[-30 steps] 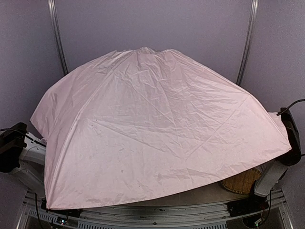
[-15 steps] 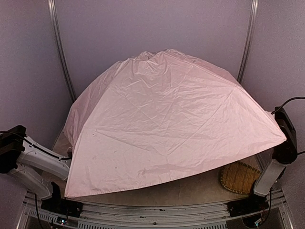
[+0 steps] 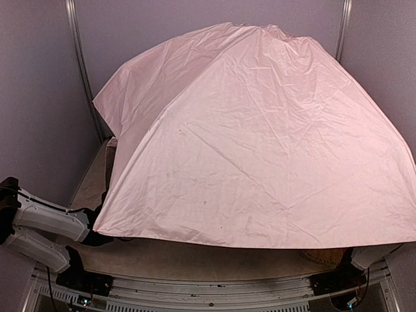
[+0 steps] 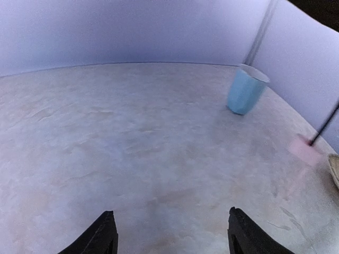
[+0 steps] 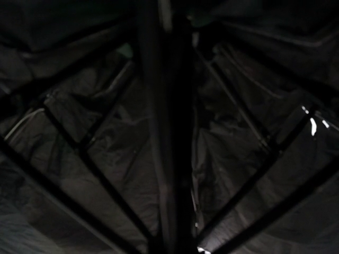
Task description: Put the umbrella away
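The open umbrella (image 3: 260, 143) fills most of the top view, its pale pink canopy tilted up toward the right. Seen from the left wrist, its small pink handle (image 4: 305, 150) hangs low over the table at the right, on the thin black shaft (image 4: 325, 124). My left gripper (image 4: 172, 216) is open over bare tabletop and holds nothing. From above, it (image 3: 97, 235) sits under the canopy's near left edge. The right wrist view is dark. It looks up along the shaft (image 5: 168, 132) to the black lining and ribs. My right gripper is shut on the shaft, its fingers lost in the dark.
A light-blue cup (image 4: 246, 90) stands upright at the far right of the table. The rim of a woven bamboo tray (image 4: 334, 170) shows at the right edge, and a sliver of that tray (image 3: 323, 255) peeks out under the canopy. Metal poles (image 3: 79, 58) stand at the back wall.
The canopy has swung up and to the right, uncovering the table's left side and covering the right arm. My left gripper has opened, and more of the left arm now lies outside the canopy.
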